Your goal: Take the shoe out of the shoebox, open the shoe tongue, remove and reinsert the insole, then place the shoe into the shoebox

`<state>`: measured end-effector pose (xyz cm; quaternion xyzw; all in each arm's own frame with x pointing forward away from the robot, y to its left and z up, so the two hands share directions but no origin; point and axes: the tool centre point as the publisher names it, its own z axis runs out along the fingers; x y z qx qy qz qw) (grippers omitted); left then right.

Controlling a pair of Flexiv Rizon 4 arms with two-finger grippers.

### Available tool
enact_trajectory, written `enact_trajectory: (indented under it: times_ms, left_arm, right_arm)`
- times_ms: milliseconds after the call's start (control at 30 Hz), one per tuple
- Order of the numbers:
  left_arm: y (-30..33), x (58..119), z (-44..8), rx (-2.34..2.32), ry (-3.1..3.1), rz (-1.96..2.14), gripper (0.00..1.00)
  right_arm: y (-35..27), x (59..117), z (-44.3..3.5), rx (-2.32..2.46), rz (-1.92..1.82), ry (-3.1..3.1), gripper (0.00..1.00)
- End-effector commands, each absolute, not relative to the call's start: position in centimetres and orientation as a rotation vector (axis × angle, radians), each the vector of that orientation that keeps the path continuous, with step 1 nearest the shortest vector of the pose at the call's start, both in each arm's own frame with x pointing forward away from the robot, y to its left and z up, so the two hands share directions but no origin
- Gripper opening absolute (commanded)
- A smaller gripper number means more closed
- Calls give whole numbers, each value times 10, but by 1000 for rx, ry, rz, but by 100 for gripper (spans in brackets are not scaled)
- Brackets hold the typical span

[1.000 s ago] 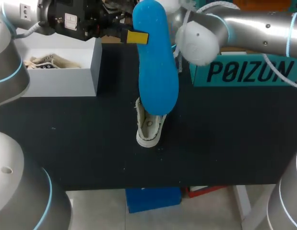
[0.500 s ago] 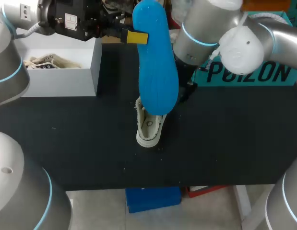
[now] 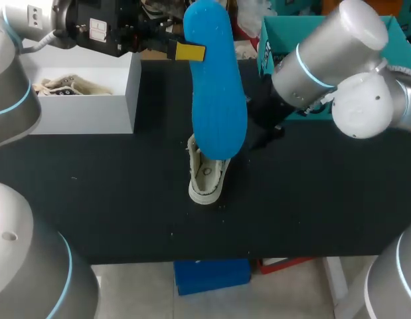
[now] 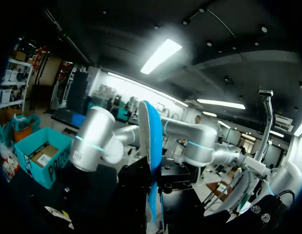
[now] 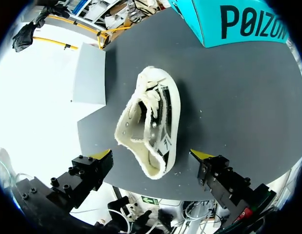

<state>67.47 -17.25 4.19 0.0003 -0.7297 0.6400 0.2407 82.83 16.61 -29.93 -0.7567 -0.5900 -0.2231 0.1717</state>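
My left gripper [image 3: 186, 51] is high over the table's back, shut on the blue insole [image 3: 216, 93], which hangs down in front of the shoe. In the left wrist view the insole [image 4: 145, 141] shows edge-on between the black fingers. The white shoe [image 3: 206, 181] lies on the black table [image 3: 112, 199] near the middle, its mouth open. My right gripper [image 3: 261, 133] hangs just right of the insole, above the shoe. In the right wrist view the right gripper [image 5: 151, 155] stands wide open over the shoe [image 5: 153, 117] without touching it.
The teal shoebox [image 3: 285, 33] stands at the back right, also in the right wrist view as the teal box [image 5: 238, 24]. A grey box [image 3: 92, 100] at the back left holds another pale shoe [image 3: 62, 86]. The table's front edge runs close below the shoe.
My right arm has swung from the back towards the right, uncovering the teal shoebox, and its gripper has opened wider. The left arm and insole have stayed still.
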Motion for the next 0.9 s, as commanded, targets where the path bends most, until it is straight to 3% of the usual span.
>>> enact_trajectory:
  times_ms: [33, 900]
  left_arm:
    - [-174, 675, 41, 0, -1996, 1752, 0]
    - [-174, 675, 41, 0, -1996, 1752, 0]
  right_arm:
    - [159, 829, -296, -1957, -837, -1553, 100]
    - [151, 825, -259, -1627, -1202, -1391, 100]
